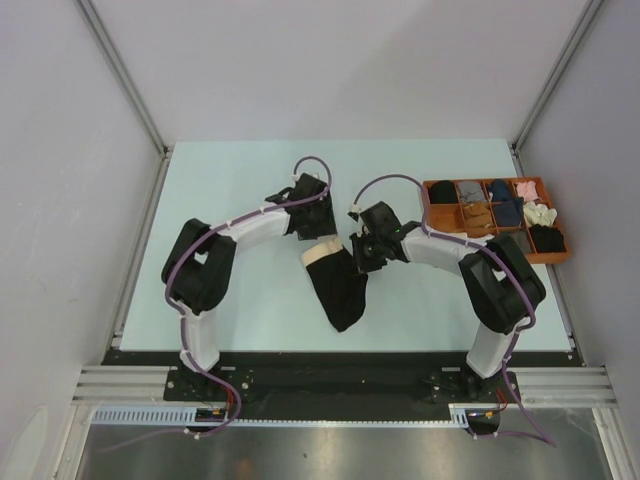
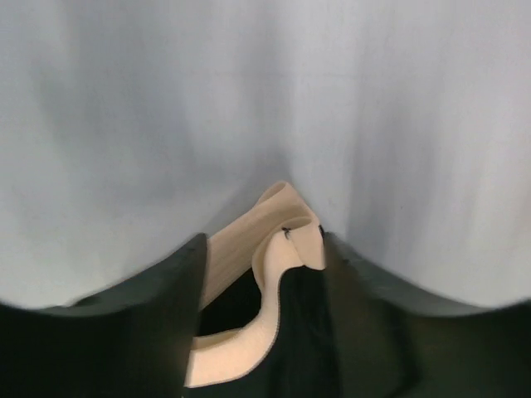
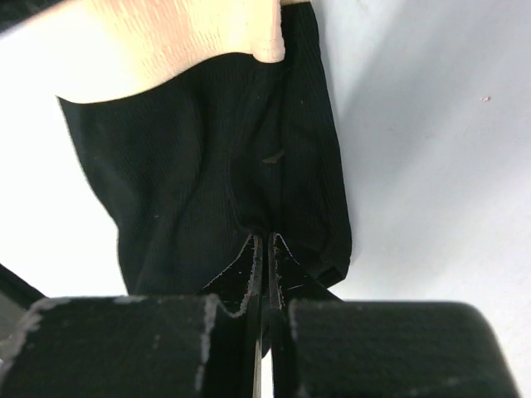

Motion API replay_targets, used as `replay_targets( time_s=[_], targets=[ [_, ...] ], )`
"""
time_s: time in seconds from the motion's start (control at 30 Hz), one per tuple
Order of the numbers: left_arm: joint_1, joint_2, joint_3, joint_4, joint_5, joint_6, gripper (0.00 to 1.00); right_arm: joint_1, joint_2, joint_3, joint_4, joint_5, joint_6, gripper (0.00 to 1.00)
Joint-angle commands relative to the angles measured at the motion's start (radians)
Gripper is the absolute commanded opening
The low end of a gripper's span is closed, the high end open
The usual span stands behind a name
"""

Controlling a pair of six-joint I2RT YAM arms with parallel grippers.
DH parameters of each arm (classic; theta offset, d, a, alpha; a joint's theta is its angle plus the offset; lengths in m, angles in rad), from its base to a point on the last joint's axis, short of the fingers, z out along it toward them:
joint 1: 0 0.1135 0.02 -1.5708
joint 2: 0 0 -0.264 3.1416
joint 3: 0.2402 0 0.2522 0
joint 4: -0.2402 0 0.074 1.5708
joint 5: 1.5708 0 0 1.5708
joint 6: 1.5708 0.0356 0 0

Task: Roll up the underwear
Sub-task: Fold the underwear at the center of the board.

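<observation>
My left end effector (image 2: 264, 242) stands spread, with the beige waistband (image 2: 241, 249) of the black briefs (image 1: 342, 288) loose between its fingers. My right end effector (image 3: 264, 239) is pressed together, pinching the briefs' edge. They lie mid-frame on the pale tabletop (image 1: 250, 180), between grey walls. At right, an orange compartment tray (image 1: 497, 181) holds rolled garments.

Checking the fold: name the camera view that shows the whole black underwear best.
Top external: the black underwear lies between the arms, nearly all visible. Left wrist shows only its crumpled beige waistband; right wrist shows some waistband and black fabric pinched in the right gripper.
</observation>
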Motion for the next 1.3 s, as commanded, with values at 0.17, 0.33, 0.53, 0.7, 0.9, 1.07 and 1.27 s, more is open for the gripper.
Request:
replay_targets(
  time_s=[0.17,0.33,0.53,0.7,0.9,1.07,1.27],
  targets=[
    [0.013,-0.153,-0.017,-0.013,-0.092,0.041,0.84,-0.008,0.045,-0.008,0.002,0.012,0.003,0.0],
    [0.016,-0.254,-0.202,0.03,-0.081,0.012,0.81,-0.013,0.044,-0.008,0.009,0.013,0.016,0.0],
    [0.021,-0.285,-0.324,0.092,-0.056,-0.022,0.79,-0.013,0.021,-0.007,0.019,0.013,0.016,0.0],
    [0.022,-0.281,-0.358,0.115,-0.045,-0.039,0.78,-0.016,0.005,-0.007,0.035,-0.002,0.022,0.0],
    [0.026,-0.256,-0.371,0.106,-0.073,-0.049,0.74,-0.028,-0.005,-0.004,0.051,-0.007,0.028,0.0],
    [0.029,-0.261,-0.407,0.119,-0.093,-0.065,0.64,-0.03,-0.016,0.012,0.063,-0.013,0.032,0.0],
    [0.035,-0.256,-0.419,0.142,-0.09,-0.071,0.6,-0.039,0.011,0.042,0.065,-0.018,0.034,0.0]
  ],
)
